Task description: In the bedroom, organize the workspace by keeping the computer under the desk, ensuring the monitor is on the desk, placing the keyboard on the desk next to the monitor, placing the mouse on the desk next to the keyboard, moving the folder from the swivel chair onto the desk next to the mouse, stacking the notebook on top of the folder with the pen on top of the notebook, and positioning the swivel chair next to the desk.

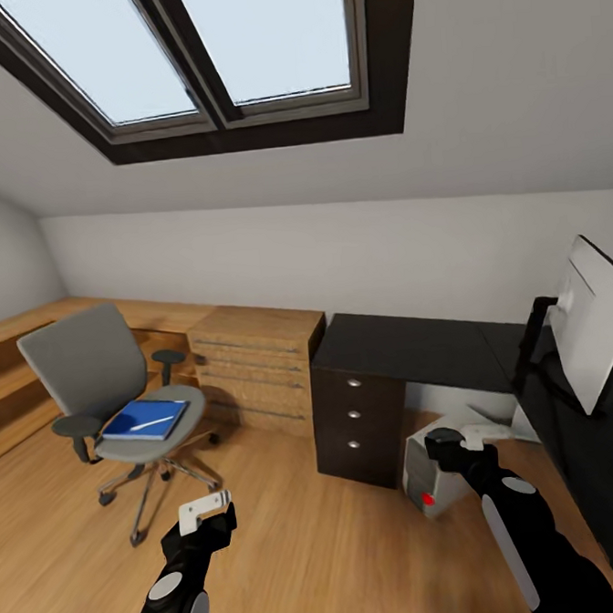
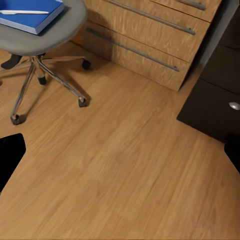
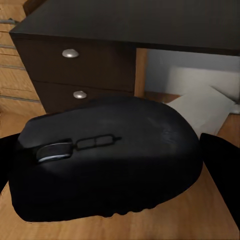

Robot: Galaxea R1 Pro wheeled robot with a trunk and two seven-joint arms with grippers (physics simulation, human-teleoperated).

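Where the head view looks over the room, the chair [image 1: 111, 384] stands left with the folder [image 1: 145, 418] and pen [image 1: 151, 424] on its seat; the desk [image 1: 410, 349] runs right, monitor [image 1: 596, 323] on it, computer [image 1: 437, 466] beneath. The left gripper [image 1: 208, 512] holds nothing, though how far it gapes is unclear. The left wrist view shows floor [image 2: 120, 165] and chair base. In the right wrist view, the right gripper [image 3: 112, 165] clamps the mouse [image 3: 105, 155].
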